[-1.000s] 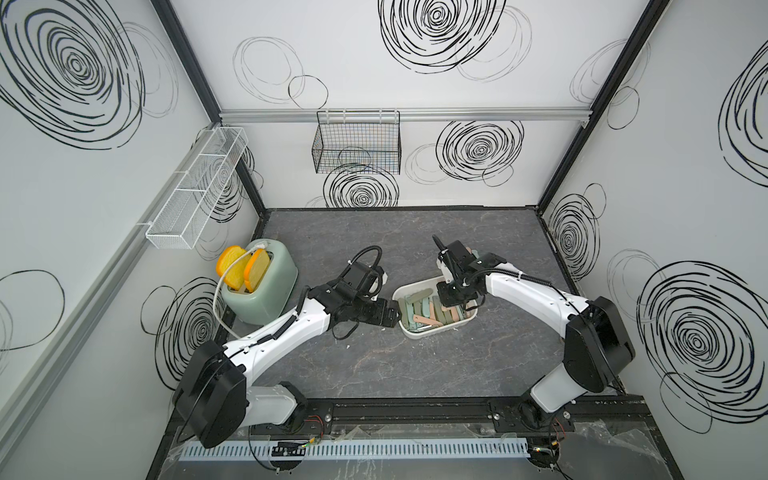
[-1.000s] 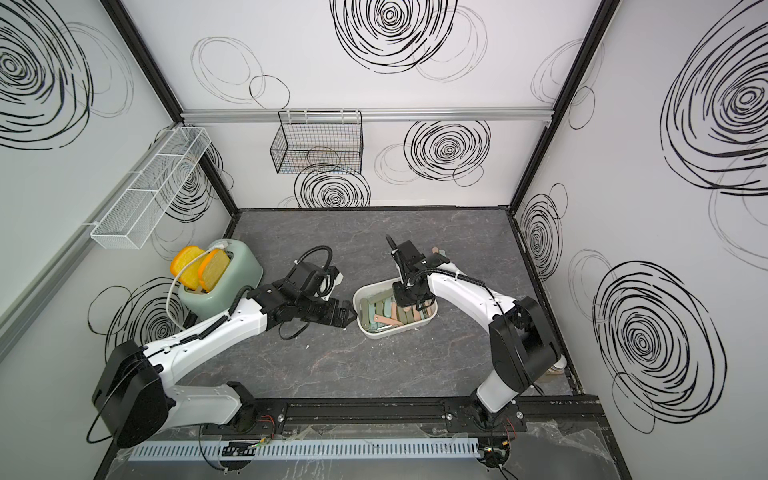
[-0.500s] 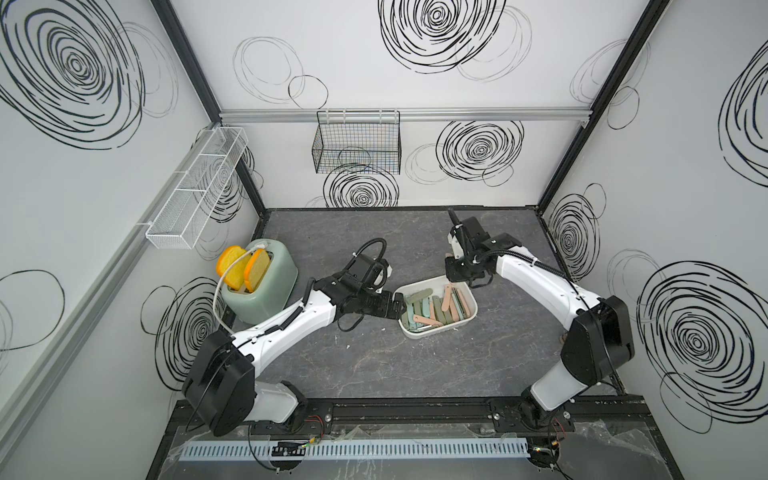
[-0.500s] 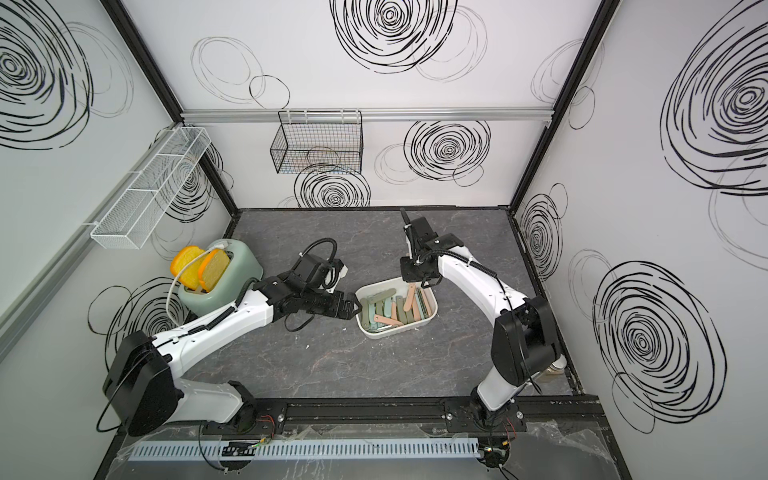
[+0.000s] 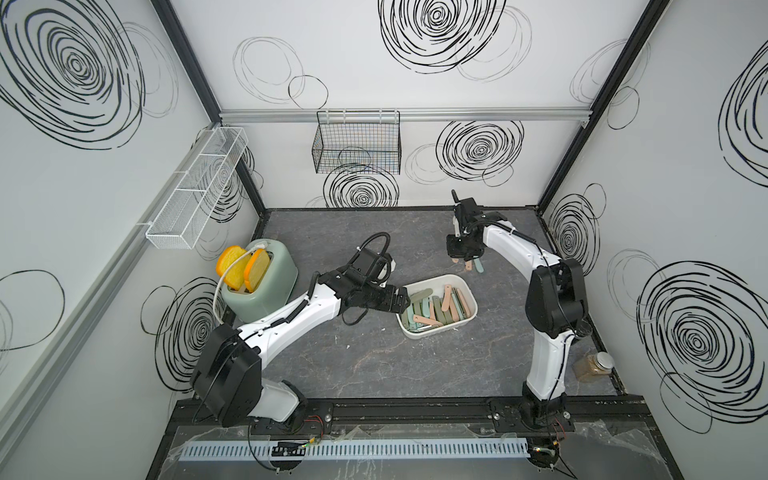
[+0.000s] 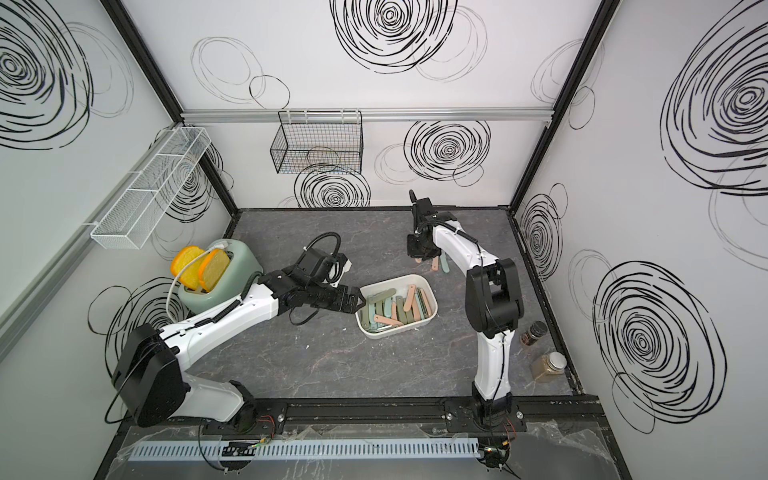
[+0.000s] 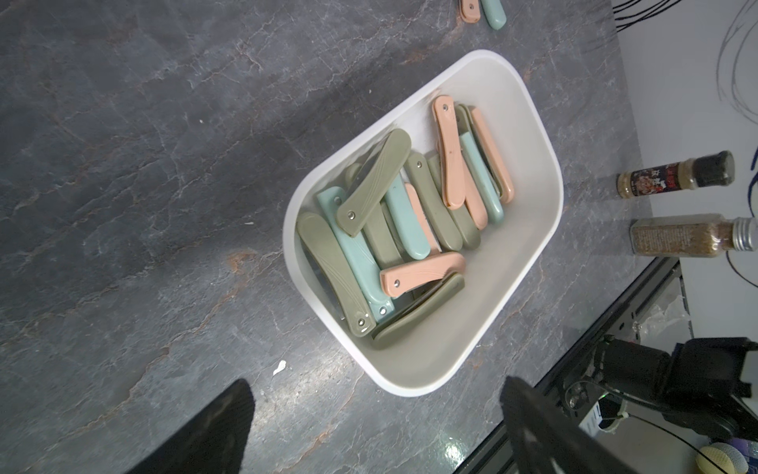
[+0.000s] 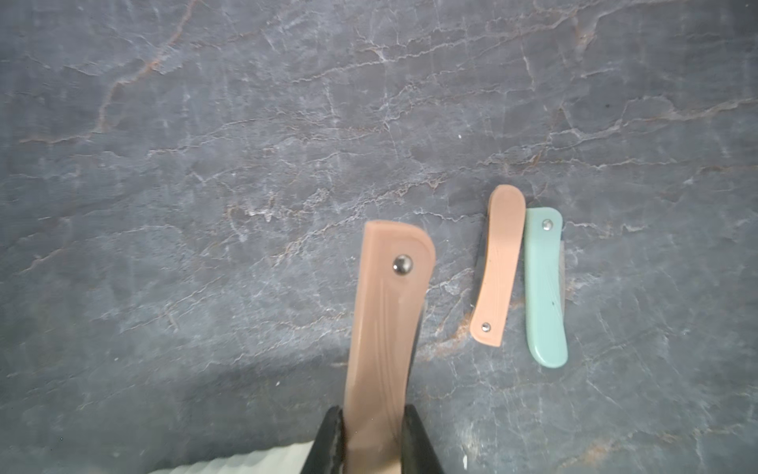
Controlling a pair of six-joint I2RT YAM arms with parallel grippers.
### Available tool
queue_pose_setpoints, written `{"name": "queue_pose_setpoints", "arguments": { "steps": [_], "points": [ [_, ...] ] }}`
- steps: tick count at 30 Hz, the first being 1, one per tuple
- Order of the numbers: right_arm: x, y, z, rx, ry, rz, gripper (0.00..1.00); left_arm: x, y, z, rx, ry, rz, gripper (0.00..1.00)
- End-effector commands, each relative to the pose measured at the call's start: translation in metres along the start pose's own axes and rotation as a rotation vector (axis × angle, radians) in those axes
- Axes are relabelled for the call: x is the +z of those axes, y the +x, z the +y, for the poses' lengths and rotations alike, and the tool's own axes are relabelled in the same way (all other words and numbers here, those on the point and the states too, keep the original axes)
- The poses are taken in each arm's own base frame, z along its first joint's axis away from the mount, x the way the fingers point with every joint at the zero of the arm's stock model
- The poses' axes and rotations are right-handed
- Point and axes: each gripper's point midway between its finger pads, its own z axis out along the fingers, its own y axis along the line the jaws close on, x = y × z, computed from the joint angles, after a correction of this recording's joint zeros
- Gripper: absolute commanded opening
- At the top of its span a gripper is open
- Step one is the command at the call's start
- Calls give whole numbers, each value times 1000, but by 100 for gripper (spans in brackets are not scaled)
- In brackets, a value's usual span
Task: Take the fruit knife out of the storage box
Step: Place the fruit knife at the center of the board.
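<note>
The right end effector [image 8: 371,435] is closed on a pink folded fruit knife [image 8: 389,307], which is gripped at one end between the two black fingers [image 8: 330,439], its riveted end pointing away from them. The fruit knife is out of the storage box [image 7: 533,135] and is held over the bench [image 5: 374,365] just beyond the box's far side, toward the back wall, as both top views show [image 5: 456,261] [image 6: 417,261]. Close beside it, also beyond the box's far side, a second pink knife [image 8: 498,266] and a teal knife [image 8: 545,287] lie flat on the bench, side by side and nearly touching. The left end effector [image 7: 375,383] is wide open and holds nothing; its fingertips are placed at the box's end that faces the toaster [image 5: 266,286], at about rim level in a top view [image 5: 401,299]. Inside the box, a loose pile of folded knives [image 7: 373,184] in olive, teal and pink is seen, some lying across others. Two spice jars [image 7: 672,174] lie on the bench on the side of the box away from the toaster, well apart from it, near the wall.
</note>
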Motion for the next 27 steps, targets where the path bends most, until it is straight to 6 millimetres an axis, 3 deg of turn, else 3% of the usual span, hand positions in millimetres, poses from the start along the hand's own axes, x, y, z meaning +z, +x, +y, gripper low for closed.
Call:
{"name": "queue_pose_setpoints", "arguments": {
  "steps": [1, 7, 15, 22, 27],
  "points": [
    [11, -11, -11, -12, 50, -11, 19, 1, -12, -4, 12, 9, -19, 98],
    [40, -10, -30, -13, 93, 24, 20, 8, -16, -2, 11, 6, -8, 98],
    [64, -6, -46, -6, 117, 55, 20, 17, -21, -3, 31, 12, 14, 98],
    [76, -6, -54, -3, 122, 71, 22, 21, -18, 0, 34, 14, 30, 98],
    [76, -6, -56, -9, 126, 76, 31, 21, -15, 3, 30, 14, 38, 98]
  ]
}}
